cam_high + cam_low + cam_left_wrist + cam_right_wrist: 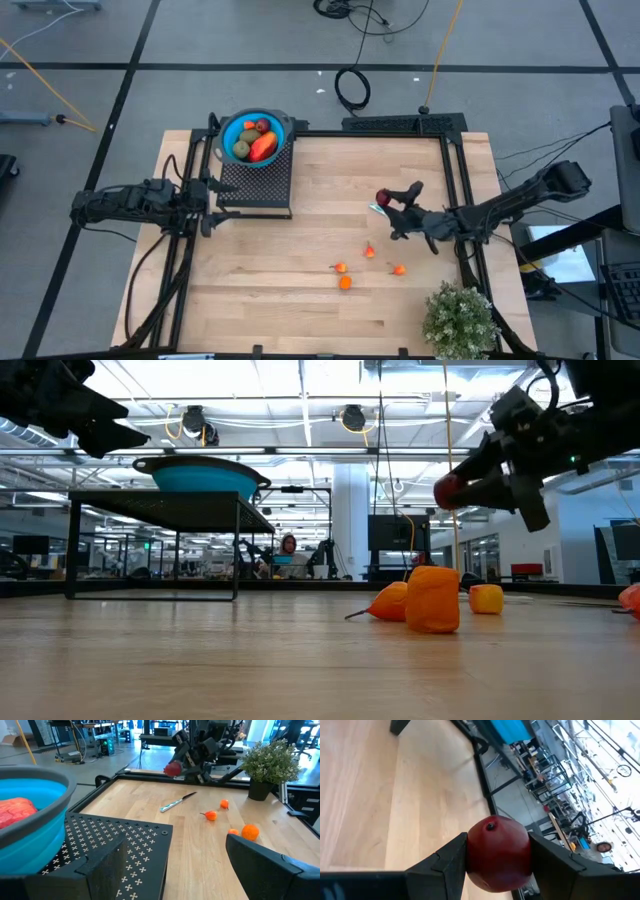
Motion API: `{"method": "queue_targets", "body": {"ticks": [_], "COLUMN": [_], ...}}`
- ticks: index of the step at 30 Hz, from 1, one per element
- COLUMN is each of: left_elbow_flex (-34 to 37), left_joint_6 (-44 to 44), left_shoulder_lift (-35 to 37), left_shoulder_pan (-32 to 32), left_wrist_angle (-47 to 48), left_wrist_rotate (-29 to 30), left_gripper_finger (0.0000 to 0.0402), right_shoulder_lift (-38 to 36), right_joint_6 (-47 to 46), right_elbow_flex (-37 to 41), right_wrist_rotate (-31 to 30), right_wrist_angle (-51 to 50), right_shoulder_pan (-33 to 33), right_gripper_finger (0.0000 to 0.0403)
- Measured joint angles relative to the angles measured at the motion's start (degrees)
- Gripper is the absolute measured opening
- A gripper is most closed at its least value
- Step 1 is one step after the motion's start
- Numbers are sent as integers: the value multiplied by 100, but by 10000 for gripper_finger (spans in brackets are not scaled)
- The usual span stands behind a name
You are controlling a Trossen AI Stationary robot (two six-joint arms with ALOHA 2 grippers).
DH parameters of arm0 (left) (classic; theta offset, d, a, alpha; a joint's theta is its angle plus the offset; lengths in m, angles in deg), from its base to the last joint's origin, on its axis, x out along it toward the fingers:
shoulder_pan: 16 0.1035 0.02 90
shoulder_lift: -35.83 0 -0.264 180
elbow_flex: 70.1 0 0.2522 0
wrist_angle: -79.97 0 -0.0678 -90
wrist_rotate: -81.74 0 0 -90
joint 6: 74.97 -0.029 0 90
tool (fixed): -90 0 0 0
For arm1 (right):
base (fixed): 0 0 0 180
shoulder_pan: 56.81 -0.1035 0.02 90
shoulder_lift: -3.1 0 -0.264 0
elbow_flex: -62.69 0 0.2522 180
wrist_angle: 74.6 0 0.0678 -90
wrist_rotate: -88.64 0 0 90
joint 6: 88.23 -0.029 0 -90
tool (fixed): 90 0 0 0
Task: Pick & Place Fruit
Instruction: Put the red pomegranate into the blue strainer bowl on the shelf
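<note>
A dark red fruit (497,852) hangs above the table's right half, with my right gripper (387,201) shut on it. Several tiny orange fruits (345,283) lie on the wood nearer the front edge. A blue bowl (228,128) holding a red-orange piece (263,147) and a brownish-green oval (241,149) rests on a black perforated stand (256,180) at the far left. My left gripper (222,200) waits open beside the stand's left near corner. My right gripper pinches the dark red fruit's two opposite sides (470,862) between its two fingers (445,865). The fingers come nearly level from the table's right side. The fruit is lifted clear of the table (450,490), its dimpled end (491,826) facing back toward the wrist.
A thin silvery-blue utensil (176,802) lies on the wood just below the held fruit. A bushy potted plant (460,318) stands at the near right corner. A black frame (455,190) borders the table's far and right sides. Bare wood (270,290) spreads across the near left.
</note>
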Motion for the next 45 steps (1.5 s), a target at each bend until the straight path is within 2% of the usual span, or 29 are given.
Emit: {"method": "queue_targets", "body": {"ticks": [7,10,21,28,33,38,45], "left_elbow_flex": [1,-1,-1,-1,-1,-1,-3], "left_joint_6": [-12,-23,416,1168,1704,1956,1947], "left_shoulder_lift": [0,0,0,-12,-10,-215,-1308], "left_shoulder_pan": [0,1,0,-1,0,-1,-2], "left_wrist_angle": [5,7,-30,-28,-96,-574,-1868], "left_wrist_rotate": [0,1,-3,-5,-6,-13,-519], "left_gripper_finger": [337,337,337,337,337,337,337], "right_shoulder_lift": [344,411,415,415,500,850,1595], "right_joint_6": [-11,-185,-2306,-3333,-3480,-3428,-3023], "right_elbow_flex": [0,0,0,-188,-530,-919,-1355], "right_wrist_rotate": [15,179,2319,3500,3951,4241,4252], "right_wrist_angle": [19,346,2158,2604,2610,2609,2597], "right_shoulder_pan": [0,2,157,306,307,304,302], "right_gripper_finger": [184,184,184,184,184,184,184]}}
